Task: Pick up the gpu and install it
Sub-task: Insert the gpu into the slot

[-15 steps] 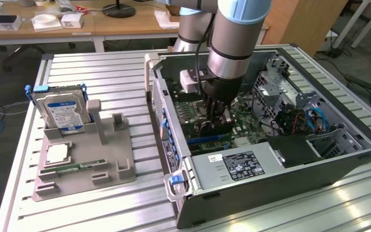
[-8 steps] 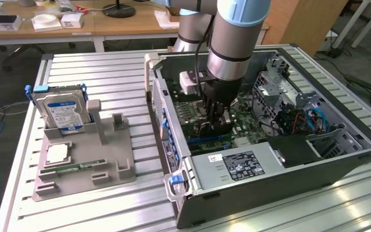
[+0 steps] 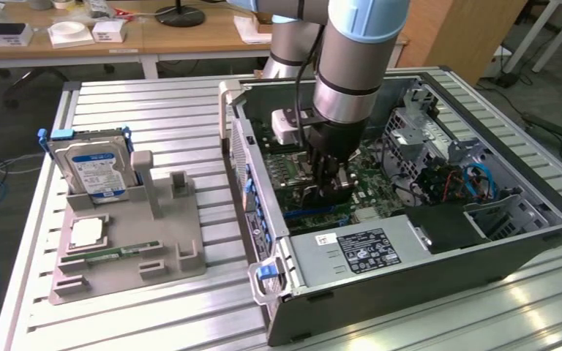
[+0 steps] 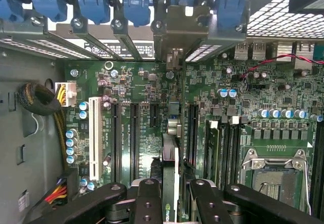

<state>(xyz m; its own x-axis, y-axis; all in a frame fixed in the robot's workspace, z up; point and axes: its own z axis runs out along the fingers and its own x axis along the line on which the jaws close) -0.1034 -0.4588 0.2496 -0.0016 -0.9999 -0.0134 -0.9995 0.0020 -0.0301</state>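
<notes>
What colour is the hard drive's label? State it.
Blue and white, on the hard drive; clearest in the exterior view.

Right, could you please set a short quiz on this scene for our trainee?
1. True or false: the gripper holds the gpu on edge over the board inside the case.
2. Where is the hard drive? A: upright in the grey stand, outside the case on the exterior view's left. B: inside the case. C: in the gripper.
3. What colour are the clips along the case's card openings, as the wrist view shows them?

Key: 1 true; 2 A; 3 blue.
</notes>
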